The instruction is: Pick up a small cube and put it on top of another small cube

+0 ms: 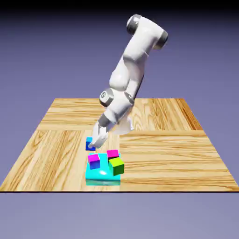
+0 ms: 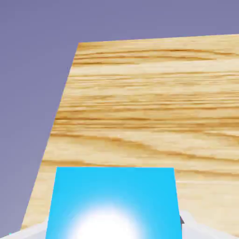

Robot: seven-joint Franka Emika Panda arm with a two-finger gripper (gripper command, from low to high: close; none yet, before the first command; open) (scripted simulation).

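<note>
"What did the exterior view show?"
"The gripper (image 1: 94,145) was closed around the plain blue cube (image 1: 90,144). The pink-red-topped cube (image 1: 113,153) sat at its four o'clock, crowded by the green cube (image 1: 116,166); a low swing could have knocked that. The glossy cyan block (image 1: 102,180) had rounded edges."
"And the hand view?"
"The cube's smooth, flat face filled six o'clock, over streaky wood (image 2: 140,102). An uneven grip, hidden there, might have tilted it on release."

The glossy white, rounded robot arm (image 1: 127,74) is showing smooth shell segments, dark grey bands around its joints, and a small dark round marking.
</note>
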